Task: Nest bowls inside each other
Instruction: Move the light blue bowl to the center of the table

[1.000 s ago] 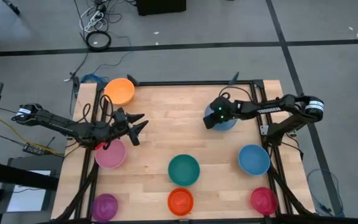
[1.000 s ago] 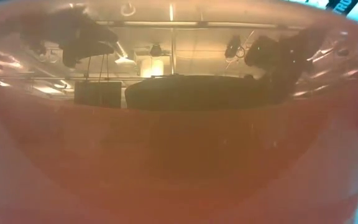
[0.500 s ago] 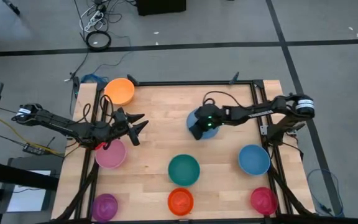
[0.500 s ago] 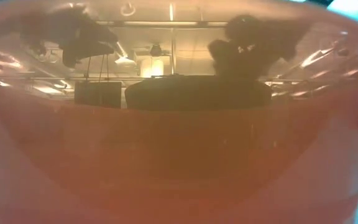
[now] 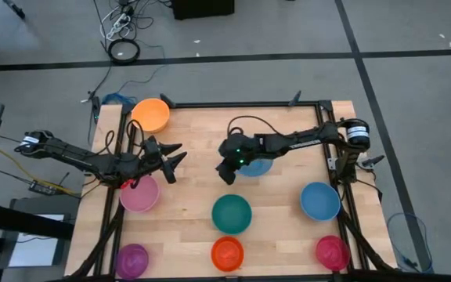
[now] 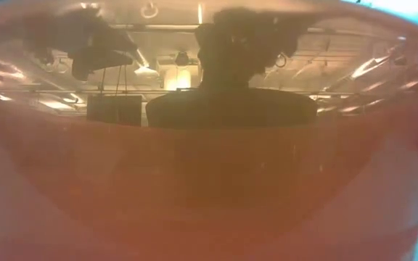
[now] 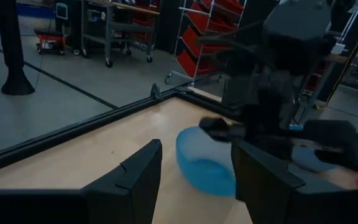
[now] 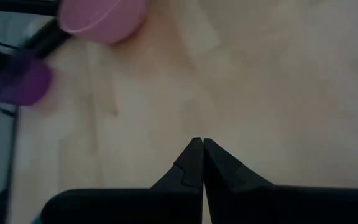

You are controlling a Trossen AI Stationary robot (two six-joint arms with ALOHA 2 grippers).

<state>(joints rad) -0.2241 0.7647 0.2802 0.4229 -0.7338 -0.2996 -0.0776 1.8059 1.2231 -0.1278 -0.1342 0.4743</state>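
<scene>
A light blue bowl [image 5: 260, 167] sits mid-table, tipped in the left wrist view [image 7: 205, 167] with its far rim raised. My right gripper [image 5: 225, 171] is shut [image 8: 197, 144] and slants down over that bowl, its fingertips past the bowl's left side. My left gripper [image 5: 172, 160] stands open [image 7: 196, 149] and level at the table's left, above the pink bowl [image 5: 139, 194]. Orange [image 5: 150, 114], teal [image 5: 232, 213], red-orange [image 5: 227, 253], purple [image 5: 131, 260], blue [image 5: 320, 200] and magenta-red [image 5: 332, 252] bowls stand singly on the table. My right gripper's shut fingers [image 7: 219, 127] lie just over the light blue bowl's raised rim [image 7: 194, 134], coming slantwise from the table's right. Whether they touch the rim I cannot tell. Nothing is between the fingers in the right wrist view.
The red-orange bowl [image 6: 209, 188] stands right against the low camera and fills that view; both arms show only as dark shapes through it. A black frame [image 5: 210, 104] runs round the wooden table. Bare wood lies between the pink and teal bowls.
My right gripper has swept toward the table's left edge, rising a little and rolling, shut throughout. The light blue bowl slid leftward beneath it at first, then nearly stopped while the gripper passed on over it.
</scene>
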